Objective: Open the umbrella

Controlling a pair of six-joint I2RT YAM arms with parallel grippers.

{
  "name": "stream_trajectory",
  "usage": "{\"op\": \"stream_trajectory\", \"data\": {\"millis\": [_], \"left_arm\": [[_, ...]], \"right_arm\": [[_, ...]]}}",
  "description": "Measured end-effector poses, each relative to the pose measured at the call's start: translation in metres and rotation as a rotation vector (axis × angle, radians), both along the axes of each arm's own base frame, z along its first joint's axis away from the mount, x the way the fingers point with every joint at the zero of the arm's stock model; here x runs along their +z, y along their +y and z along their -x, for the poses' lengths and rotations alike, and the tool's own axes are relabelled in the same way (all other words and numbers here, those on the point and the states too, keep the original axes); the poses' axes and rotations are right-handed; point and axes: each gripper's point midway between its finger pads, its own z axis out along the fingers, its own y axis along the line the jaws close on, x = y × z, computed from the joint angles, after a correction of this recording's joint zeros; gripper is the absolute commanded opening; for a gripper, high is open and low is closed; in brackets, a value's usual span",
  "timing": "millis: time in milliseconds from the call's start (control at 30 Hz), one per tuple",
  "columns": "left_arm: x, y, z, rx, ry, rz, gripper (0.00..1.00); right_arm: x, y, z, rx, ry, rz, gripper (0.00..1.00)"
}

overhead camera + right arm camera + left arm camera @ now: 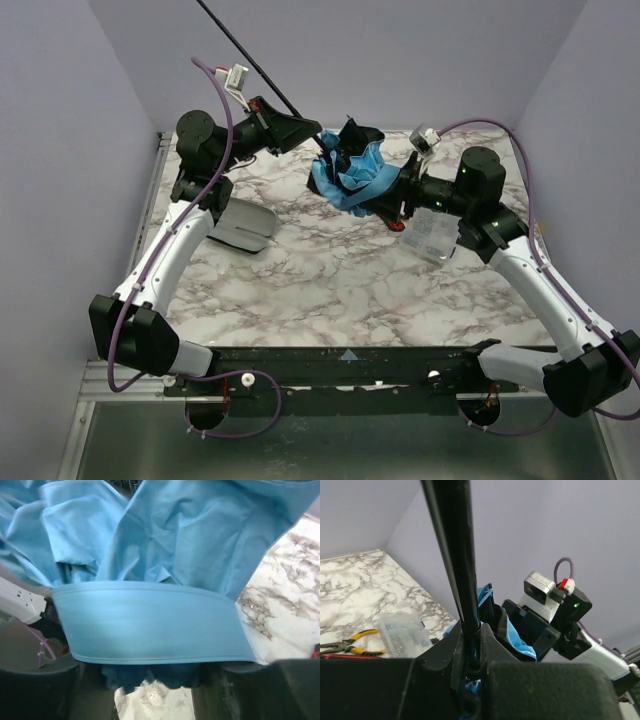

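- Top external view: I see the compact folding umbrella, sky-blue fabric outside and black inside, held clear above the white-and-grey marbled bench towards its far edge, between the two arms.
- The left claw meets the umbrella's thin black shaft just beside the bunched fabric. The shaft runs up and to the left, out of the top of the view.
- The right claw is pressed into the fabric from the right.
- A clear plastic case lies on the bench just beside the right arm. A flat rounded grey object lies near the left arm.
- Left wrist view: the left claw is clamped tight on the shaft, with a finger on either side. Blue fabric sits just beyond the fingers. The clear case and yellow-handled pliers lie on the bench below.
- Right wrist view: crumpled blue fabric and a flat blue strap fill the frame. The right claw is opening around this bundle, its fingers well apart. Marbled bench shows on the right.
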Motion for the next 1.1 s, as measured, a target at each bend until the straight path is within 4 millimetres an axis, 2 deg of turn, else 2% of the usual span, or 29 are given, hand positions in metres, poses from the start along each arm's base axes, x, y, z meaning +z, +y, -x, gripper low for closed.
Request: {"op": "stream_trajectory", "data": {"millis": [33, 200, 433, 767, 800, 867, 933, 1033, 1100], "left_arm": [[0.000, 0.000, 0.000, 0.001, -0.022, -0.018, 0.00], [-0.012, 0.005, -0.005, 0.032, -0.120, -0.152, 0.00], [-0.010, 0.019, -0.011, 0.095, -0.335, -0.376, 0.00], [-0.034, 0.036, -0.029, 0.167, -0.503, -0.688, 0.00], [-0.038, 0.036, -0.028, 0.161, -0.514, -0.711, 0.00], [-0.050, 0.022, -0.017, 0.097, -0.535, -0.749, 0.00], [-0.062, -0.003, 0.006, -0.010, -0.560, -0.748, 0.00], [-0.078, -0.029, 0.038, -0.151, -0.535, -0.698, 0.00], [-0.079, -0.032, 0.045, -0.184, -0.504, -0.675, 0.00]], "right_arm": [[-0.002, 0.000, 0.000, -0.002, 0.011, 0.002, 0.73], [-0.013, -0.004, 0.003, -0.016, 0.060, 0.032, 0.91], [-0.026, -0.017, 0.010, -0.069, 0.095, 0.099, 0.94], [-0.028, -0.040, 0.000, -0.227, 0.074, 0.151, 0.96], [-0.028, -0.042, -0.003, -0.246, 0.072, 0.155, 0.95], [-0.028, -0.045, -0.007, -0.268, 0.066, 0.161, 0.91], [-0.025, -0.047, -0.010, -0.277, 0.048, 0.166, 0.81], [-0.019, -0.047, -0.013, -0.275, 0.014, 0.172, 0.64], [-0.014, -0.045, -0.012, -0.248, -0.017, 0.171, 0.57]]}}
